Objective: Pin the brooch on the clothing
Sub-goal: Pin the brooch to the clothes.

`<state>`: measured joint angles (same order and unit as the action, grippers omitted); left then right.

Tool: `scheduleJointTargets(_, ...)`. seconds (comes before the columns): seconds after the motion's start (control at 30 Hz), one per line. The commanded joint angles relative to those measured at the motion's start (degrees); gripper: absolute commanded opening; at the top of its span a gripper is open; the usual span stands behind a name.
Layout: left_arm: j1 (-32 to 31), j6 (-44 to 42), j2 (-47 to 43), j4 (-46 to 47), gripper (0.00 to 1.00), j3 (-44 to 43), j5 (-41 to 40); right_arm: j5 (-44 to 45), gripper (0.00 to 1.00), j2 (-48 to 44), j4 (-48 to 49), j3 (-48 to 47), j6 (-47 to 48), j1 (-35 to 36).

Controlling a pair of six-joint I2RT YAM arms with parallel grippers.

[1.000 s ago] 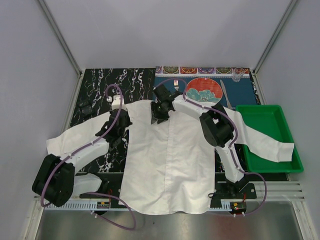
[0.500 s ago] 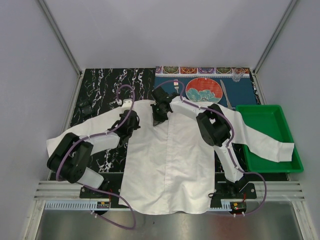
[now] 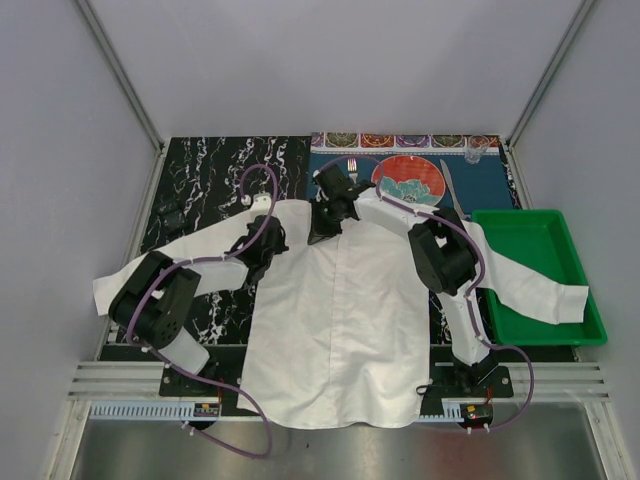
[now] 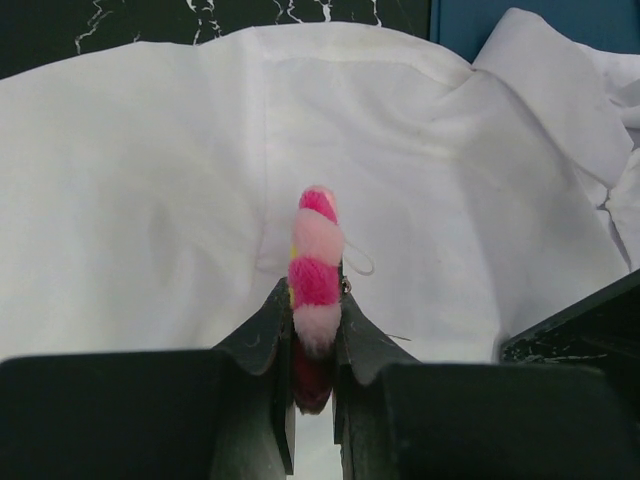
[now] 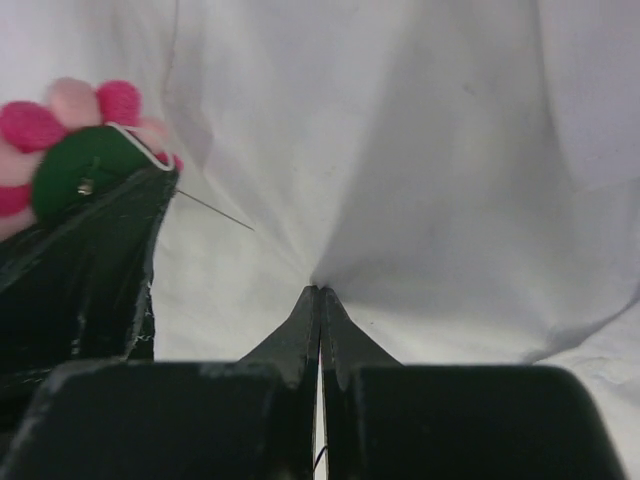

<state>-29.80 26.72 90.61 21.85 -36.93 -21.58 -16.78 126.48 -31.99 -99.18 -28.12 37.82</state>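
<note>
The clothing, a white shirt (image 3: 340,320), lies flat, front up, across the table. My left gripper (image 4: 315,300) is shut on the brooch (image 4: 316,265), a fuzzy pink and red flower held edge-on just above the shirt's left chest. In the right wrist view the brooch (image 5: 60,130) shows its green back, and its thin pin (image 5: 215,212) points out over the cloth. My right gripper (image 5: 319,292) is shut on a pinch of shirt fabric (image 5: 420,180), with creases fanning out from its tips. From above, the left gripper (image 3: 268,240) and right gripper (image 3: 322,228) sit close together near the collar.
A red-and-teal plate (image 3: 408,180), a fork (image 3: 352,170) and a knife (image 3: 449,188) lie on a blue placemat (image 3: 490,185) behind the shirt. A green tray (image 3: 590,320) stands at the right with the shirt's sleeve (image 3: 530,285) draped into it.
My left arm has swung right, bringing the brooch closer to the collar. My right gripper has shut on the shirt fabric.
</note>
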Motion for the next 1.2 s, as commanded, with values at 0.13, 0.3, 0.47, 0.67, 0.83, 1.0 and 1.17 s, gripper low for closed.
scheduleJointTargets(0.13, -1.0, 2.8, 1.2, 7.2, 0.0, -2.4, 0.8, -6.4, 0.0, -3.8, 4.2, 2.1, -4.7, -2.2)
scheduleJointTargets(0.3, -1.0, 4.1, 0.7, 6.3, 0.0, -1.8, 1.5, -6.6, 0.0, -3.3, 4.7, 2.5, -5.2, -2.7)
scheduleJointTargets(0.47, -0.4, 4.1, -2.1, 2.5, 0.0, -1.4, -0.2, -7.1, 0.0, -2.6, 5.1, 2.9, -5.4, -2.8)
scheduleJointTargets(0.67, 5.8, 1.5, -4.9, 0.1, 0.0, 0.1, 2.5, -6.6, 0.0, -3.0, 5.5, 3.8, -5.5, -2.8)
scheduleJointTargets(0.83, 7.0, 3.2, -8.2, 0.8, 0.0, 2.1, 10.8, -7.7, 0.0, -2.7, 6.1, 3.4, -6.2, -2.8)
scheduleJointTargets(1.0, 6.4, 6.3, -7.4, 3.5, 0.0, 2.6, 14.9, -9.1, 0.0, -2.5, 6.8, 3.2, -6.7, -2.8)
scheduleJointTargets(1.17, 4.6, 6.9, -6.3, 5.5, 0.0, 2.7, 15.0, -9.9, 0.0, -2.5, 7.2, 3.9, -7.0, -3.2)
